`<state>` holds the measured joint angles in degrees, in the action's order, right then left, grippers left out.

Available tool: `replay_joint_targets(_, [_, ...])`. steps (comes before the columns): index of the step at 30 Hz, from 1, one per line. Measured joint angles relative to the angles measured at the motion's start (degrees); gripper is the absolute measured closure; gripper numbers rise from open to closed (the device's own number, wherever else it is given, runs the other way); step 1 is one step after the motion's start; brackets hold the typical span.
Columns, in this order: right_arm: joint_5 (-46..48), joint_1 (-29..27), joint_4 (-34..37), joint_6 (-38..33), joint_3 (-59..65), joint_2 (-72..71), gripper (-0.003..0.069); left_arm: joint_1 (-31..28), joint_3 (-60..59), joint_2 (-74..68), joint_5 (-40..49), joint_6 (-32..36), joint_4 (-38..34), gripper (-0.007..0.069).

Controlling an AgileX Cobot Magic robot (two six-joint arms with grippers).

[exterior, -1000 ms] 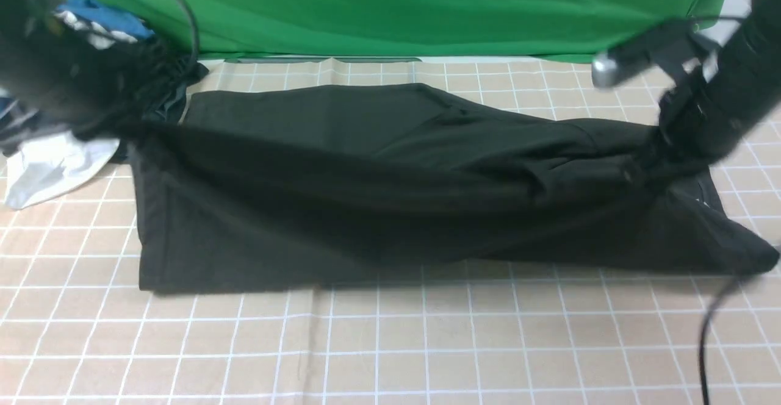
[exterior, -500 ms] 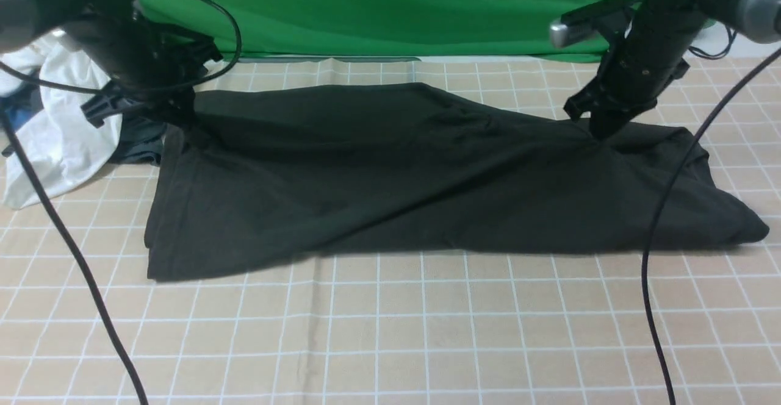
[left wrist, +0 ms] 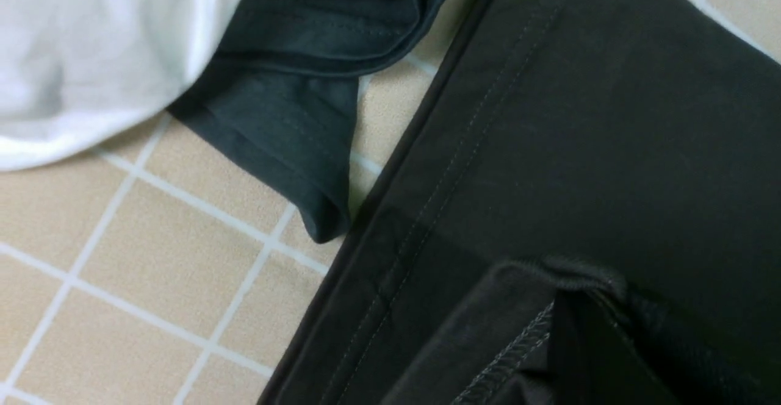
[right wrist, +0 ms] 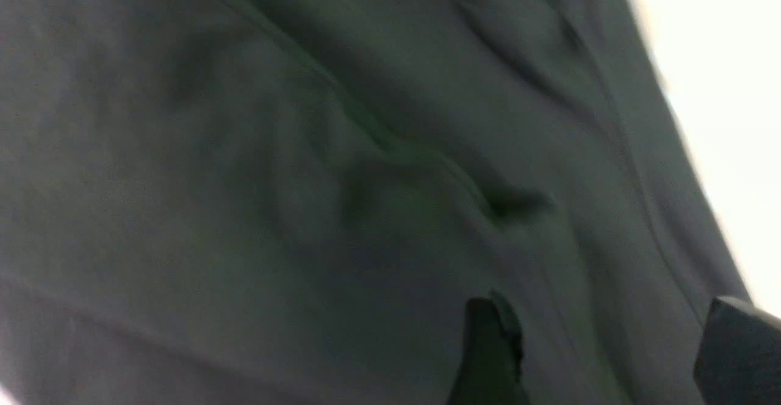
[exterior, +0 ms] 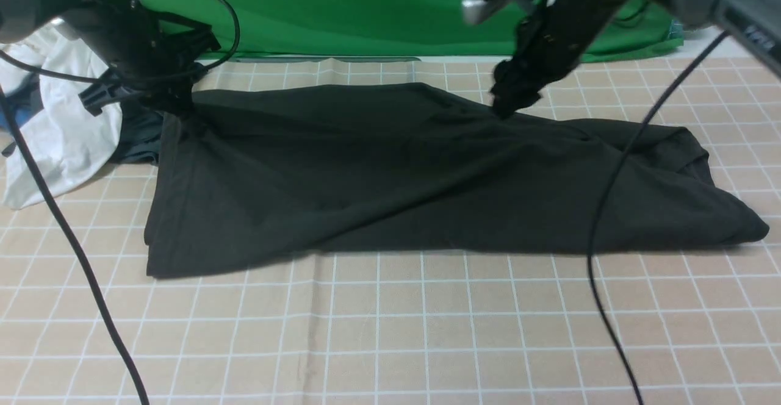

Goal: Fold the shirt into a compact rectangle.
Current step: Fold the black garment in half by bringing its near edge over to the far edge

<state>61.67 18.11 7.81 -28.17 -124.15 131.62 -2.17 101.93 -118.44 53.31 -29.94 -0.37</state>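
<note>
Shirt: black, spread long from side to side in the middle of the checked table. I think it is doubled over once.
Near room: there is lots of bare table in front of the shirt, so a fold can come toward me.
Near edge: mostly straight, but the left corner sticks out lower (I should line that up).
Cable: it hangs across the right part of the shirt and could drag the cloth.
Right end: bunched and pointy, not square.
Right gripper: fingers apart, holding nothing, just above the shirt's far edge.
Left gripper: pinched tight on the far left corner of the shirt.
Doing it well: grab the far edge level with my left grip, lift both sides the same, pull the cloth flat, then lay edge on edge.
Far left: the dark grey garment and the white garment sit just beside my held corner, so there is little room.
Far: only a thin strip of table before the green backdrop.
</note>
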Motion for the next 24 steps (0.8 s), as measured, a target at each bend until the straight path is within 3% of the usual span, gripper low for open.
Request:
replay_joint_targets(11, [-3.4,1.1,-0.7,-0.9,0.0,5.6,0.0193,0.0,0.0,0.0,1.3,0.1,-0.2,0.0596])
replay_joint_targets(14, [-3.3,1.1,-0.8,-0.9,0.0,6.3,0.0288,-0.1,0.0,0.0,1.3,0.1,-0.6,0.0596])
replay_joint_targets(17, [-3.2,1.1,-1.3,-0.7,-0.2,6.4,0.0529,-0.1,0.1,0.0,1.7,0.1,-1.7,0.0596])
replay_joint_targets(18, [-3.2,1.1,-1.7,-0.3,-0.7,6.4,0.0565,-0.1,0.2,0.0,2.1,0.1,-1.8,0.0596])
replay_joint_targets(24, [-2.8,1.1,-2.7,0.9,-5.2,5.7,0.0578,-0.1,1.4,0.0,2.7,0.1,-1.9,0.0596])
